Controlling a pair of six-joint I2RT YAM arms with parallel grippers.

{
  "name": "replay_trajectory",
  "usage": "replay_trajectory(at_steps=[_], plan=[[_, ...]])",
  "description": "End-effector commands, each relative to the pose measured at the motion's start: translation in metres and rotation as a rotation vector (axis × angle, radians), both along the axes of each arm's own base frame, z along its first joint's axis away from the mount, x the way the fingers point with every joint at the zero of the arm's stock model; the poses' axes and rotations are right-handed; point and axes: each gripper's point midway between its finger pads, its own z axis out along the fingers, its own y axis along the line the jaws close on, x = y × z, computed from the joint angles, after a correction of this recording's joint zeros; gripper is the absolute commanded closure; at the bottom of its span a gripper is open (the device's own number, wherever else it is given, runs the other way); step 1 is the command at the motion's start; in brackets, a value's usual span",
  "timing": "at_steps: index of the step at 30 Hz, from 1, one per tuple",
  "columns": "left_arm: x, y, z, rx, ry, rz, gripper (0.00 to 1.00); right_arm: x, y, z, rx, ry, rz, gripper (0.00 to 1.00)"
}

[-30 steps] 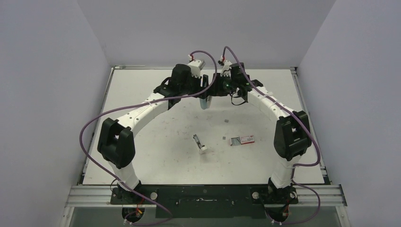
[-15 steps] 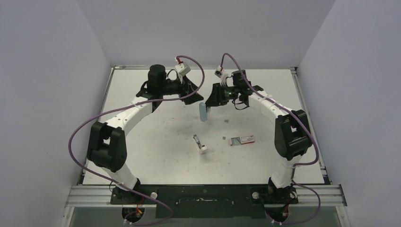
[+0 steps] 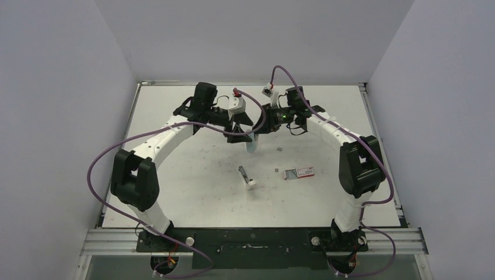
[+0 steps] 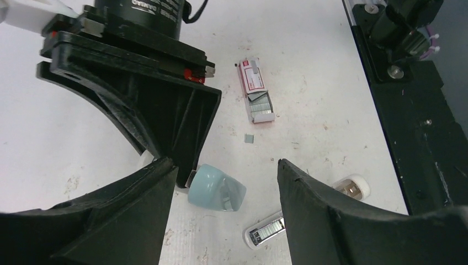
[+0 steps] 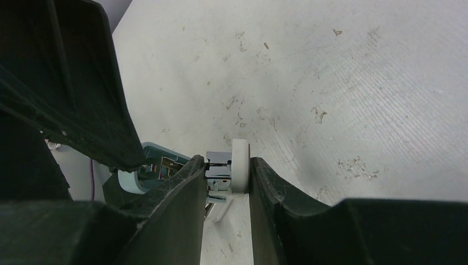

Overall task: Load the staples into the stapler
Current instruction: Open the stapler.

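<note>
White laminate table (image 3: 175, 192), scuffed and speckled, carries everything. Both arms reach to its far middle. The left arm (image 3: 169, 135) comes in from the left and the right arm (image 3: 335, 131) from the right, so their wrists nearly meet.

The right gripper (image 5: 227, 161) is pinching the stapler (image 4: 216, 192) by its white back end, and the pale blue body hangs off the table towards the near side. The left gripper (image 4: 224, 164) is spread wide just beside that body and holds nothing.

A loose silver channel (image 3: 246, 177) with a white cap lies nearer, about mid-table; it looks like the stapler's pull-out tray. To its right sits the red-and-white box (image 4: 253, 81), and the staples (image 4: 262, 109) show as a grey block at its open end. Two small strips lie between the box and the stapler.

The step seems to be a two-handed hold on the stapler. The right grip should stay steady. The left fingers should straddle the blue body squarely and close only once centred, because a skewed squeeze could twist it out of the pinch.
</note>
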Motion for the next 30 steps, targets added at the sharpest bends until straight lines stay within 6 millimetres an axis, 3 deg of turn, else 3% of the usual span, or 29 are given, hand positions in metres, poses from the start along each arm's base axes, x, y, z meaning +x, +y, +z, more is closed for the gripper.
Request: replay_trajectory(at_steps=[1,7,21,26,30], plan=[[-0.005,-0.008,-0.006,0.034,-0.067,-0.061,0.35,-0.002,0.005,0.041,0.070,-0.113,0.054,0.95],[-0.002,-0.012,-0.016,0.059,-0.090,-0.062,0.40,-0.005,0.006,0.045,0.084,-0.111,0.071,0.95],[-0.014,-0.010,-0.040,0.135,-0.073,-0.128,0.69,0.002,0.003,0.047,0.094,-0.092,0.042,0.95],[-0.018,-0.008,-0.039,0.146,-0.084,-0.140,0.84,0.016,-0.006,0.045,0.074,-0.085,-0.024,0.95],[-0.021,-0.007,-0.036,0.177,-0.126,-0.125,1.00,0.048,-0.032,0.040,0.044,-0.044,-0.187,0.95]])
